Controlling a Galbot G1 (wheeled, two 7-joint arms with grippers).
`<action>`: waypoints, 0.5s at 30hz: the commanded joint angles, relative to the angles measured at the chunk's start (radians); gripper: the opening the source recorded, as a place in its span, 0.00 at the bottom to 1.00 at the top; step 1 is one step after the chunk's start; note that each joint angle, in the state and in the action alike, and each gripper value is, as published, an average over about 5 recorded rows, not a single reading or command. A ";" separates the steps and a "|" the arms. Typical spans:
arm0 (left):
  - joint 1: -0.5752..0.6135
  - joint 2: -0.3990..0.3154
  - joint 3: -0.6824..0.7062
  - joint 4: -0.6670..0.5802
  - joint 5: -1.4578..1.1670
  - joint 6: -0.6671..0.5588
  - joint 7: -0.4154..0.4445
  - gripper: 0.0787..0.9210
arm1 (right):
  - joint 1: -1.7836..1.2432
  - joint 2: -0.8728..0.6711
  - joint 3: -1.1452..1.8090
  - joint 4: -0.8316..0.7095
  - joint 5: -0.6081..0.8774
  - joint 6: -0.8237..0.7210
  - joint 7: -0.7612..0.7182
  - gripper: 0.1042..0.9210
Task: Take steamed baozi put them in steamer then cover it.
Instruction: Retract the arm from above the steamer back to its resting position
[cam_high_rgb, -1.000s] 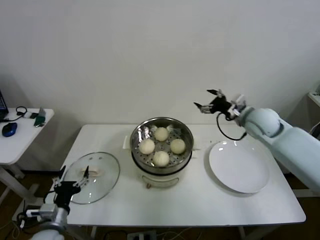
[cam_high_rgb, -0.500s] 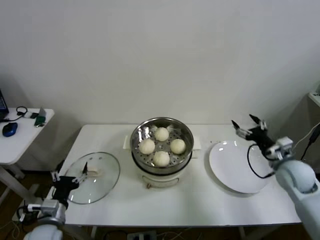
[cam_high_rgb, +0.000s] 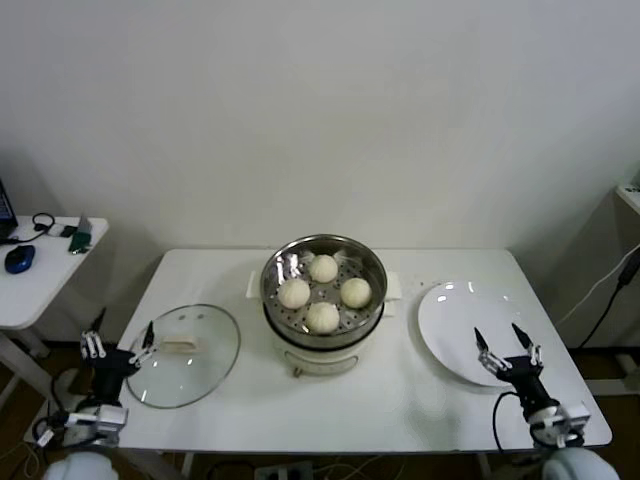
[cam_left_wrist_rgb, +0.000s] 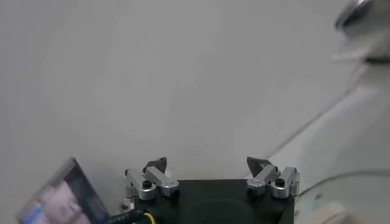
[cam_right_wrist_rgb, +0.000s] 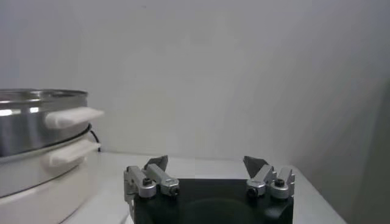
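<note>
On the white table (cam_high_rgb: 400, 400) before a plain wall, the head view showed four steamed baozi (cam_high_rgb: 322, 292) in the steamer (cam_high_rgb: 323, 330), the cover (cam_high_rgb: 185, 355) lying beside it. The left gripper (cam_high_rgb: 117, 347) and right gripper (cam_high_rgb: 505, 345) hung low at the table's near corners, both spread wide and empty. The right wrist view showed the steamer's white side handles (cam_right_wrist_rgb: 73, 117).

left gripper (cam_high_rgb: 118, 346): black body, silver screwed finger mounts | right gripper (cam_high_rgb: 508, 349): black, dark pointed tips, black cable behind, white wrist below
</note>
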 joint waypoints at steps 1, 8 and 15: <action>0.022 0.001 0.028 0.138 0.727 -0.073 -0.213 0.88 | -0.087 0.151 0.008 -0.022 -0.085 0.081 0.036 0.88; -0.024 -0.042 0.057 0.238 0.864 -0.099 -0.230 0.88 | -0.074 0.151 -0.003 -0.042 -0.083 0.080 0.055 0.88; -0.084 -0.045 0.064 0.308 0.893 -0.093 -0.216 0.88 | -0.074 0.148 -0.003 -0.058 -0.078 0.089 0.059 0.88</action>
